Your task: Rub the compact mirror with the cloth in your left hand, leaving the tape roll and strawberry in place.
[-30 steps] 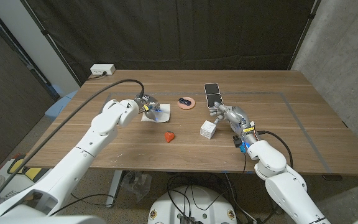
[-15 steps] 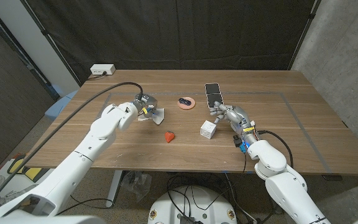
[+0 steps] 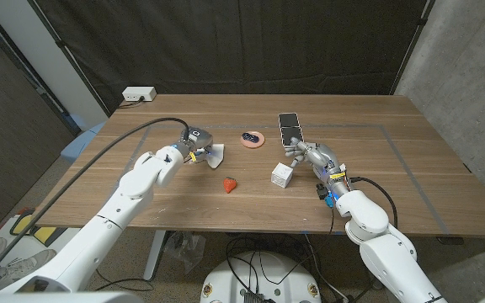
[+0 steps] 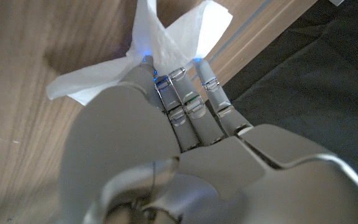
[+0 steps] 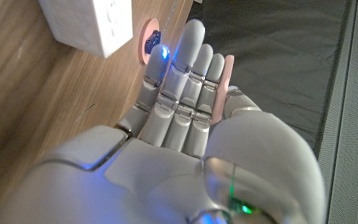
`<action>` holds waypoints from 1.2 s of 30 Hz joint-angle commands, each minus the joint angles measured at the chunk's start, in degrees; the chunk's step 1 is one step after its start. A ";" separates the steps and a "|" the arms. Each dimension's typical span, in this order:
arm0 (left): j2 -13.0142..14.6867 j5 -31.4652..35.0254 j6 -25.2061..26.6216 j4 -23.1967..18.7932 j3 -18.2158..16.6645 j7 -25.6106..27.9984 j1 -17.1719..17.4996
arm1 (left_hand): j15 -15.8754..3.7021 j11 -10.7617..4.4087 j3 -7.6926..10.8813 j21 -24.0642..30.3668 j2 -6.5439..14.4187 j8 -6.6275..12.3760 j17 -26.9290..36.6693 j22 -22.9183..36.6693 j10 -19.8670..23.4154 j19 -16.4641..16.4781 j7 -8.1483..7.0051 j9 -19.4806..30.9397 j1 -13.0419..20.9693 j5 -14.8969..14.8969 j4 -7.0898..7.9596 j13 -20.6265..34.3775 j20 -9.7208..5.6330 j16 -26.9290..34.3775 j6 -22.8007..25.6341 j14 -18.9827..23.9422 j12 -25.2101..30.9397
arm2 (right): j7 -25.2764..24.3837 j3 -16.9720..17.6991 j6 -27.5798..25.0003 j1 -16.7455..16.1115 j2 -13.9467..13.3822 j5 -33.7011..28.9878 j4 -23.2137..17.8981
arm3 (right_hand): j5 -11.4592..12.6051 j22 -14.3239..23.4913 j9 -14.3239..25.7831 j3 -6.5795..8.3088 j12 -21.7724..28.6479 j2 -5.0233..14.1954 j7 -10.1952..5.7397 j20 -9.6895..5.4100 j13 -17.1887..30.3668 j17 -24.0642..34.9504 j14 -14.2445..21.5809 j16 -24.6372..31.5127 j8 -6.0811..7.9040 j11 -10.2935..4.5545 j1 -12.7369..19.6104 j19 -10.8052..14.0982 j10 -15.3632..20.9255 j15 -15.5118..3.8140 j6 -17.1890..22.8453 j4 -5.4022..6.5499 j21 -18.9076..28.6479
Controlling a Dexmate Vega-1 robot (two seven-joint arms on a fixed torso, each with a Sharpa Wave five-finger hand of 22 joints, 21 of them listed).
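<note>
The wooden table [image 3: 394, 160] carries everything. The left hand [image 3: 197, 140] is over its left part, its fingers [image 4: 191, 106] closed on a white cloth [image 3: 215, 154] that hangs from them down to the table. The right hand [image 3: 308, 154] waits right of centre with its fingers [image 5: 185, 74] straight and together, holding the mirror, beside a white cube [image 3: 281, 175]. The mirror [image 3: 289, 130], open and dark, is held up in the right hand, well apart from the cloth. A pink tape roll [image 3: 253, 139] lies between cloth and mirror. The strawberry [image 3: 230, 184] sits nearer the front edge.
</note>
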 commanded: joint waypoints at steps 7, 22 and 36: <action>-5.27 -11.16 -3.37 3.25 -3.50 23.43 1.00 | -0.92 -0.51 -0.28 0.84 -0.25 0.18 0.73 -0.02 1.27 -0.02 0.95 0.05 0.65 -0.19 0.23 1.24 -3.03 0.14 1.78 1.01 0.79 | -3.30 -1.69 2.22 -0.07 -0.98 -7.55 -0.87 | 0.47 -0.69 0.23 -0.03 -0.43 2.08 -0.03 -9.42 -0.02 0.11 -1.95 -0.20 -0.26 2.65 2.64 -0.28 3.86 -2.71 0.97 -0.02 0.71; -8.96 -23.10 -11.57 6.30 -4.25 26.81 -2.32 | -0.88 -0.27 -0.42 1.84 -0.35 -0.08 1.44 -0.23 1.20 -0.33 1.34 0.06 0.82 -0.23 0.45 2.45 -2.97 -0.28 1.81 1.43 1.13 | -7.27 -3.92 4.51 0.68 -1.73 -18.49 -0.61 | 0.55 -1.79 0.36 -0.05 -0.59 1.93 0.13 -9.43 0.08 0.45 -1.86 -0.40 -0.61 2.90 3.05 -0.45 4.00 -2.68 1.32 -0.24 1.39; -12.61 -34.74 -21.82 11.16 -2.85 23.22 -8.01 | -0.92 -0.06 -0.56 2.56 -0.60 -0.34 2.16 -0.44 1.08 -1.03 1.62 0.09 1.24 -0.13 0.40 3.48 -2.85 -0.56 1.84 1.79 1.30 | -8.88 -6.14 5.15 2.80 -2.08 -27.85 0.12 | 0.58 -2.55 0.56 -0.23 -0.66 1.84 -0.05 -9.43 0.46 0.69 -2.02 -0.63 -0.94 3.13 3.22 -0.89 3.80 -2.60 1.43 -0.33 1.91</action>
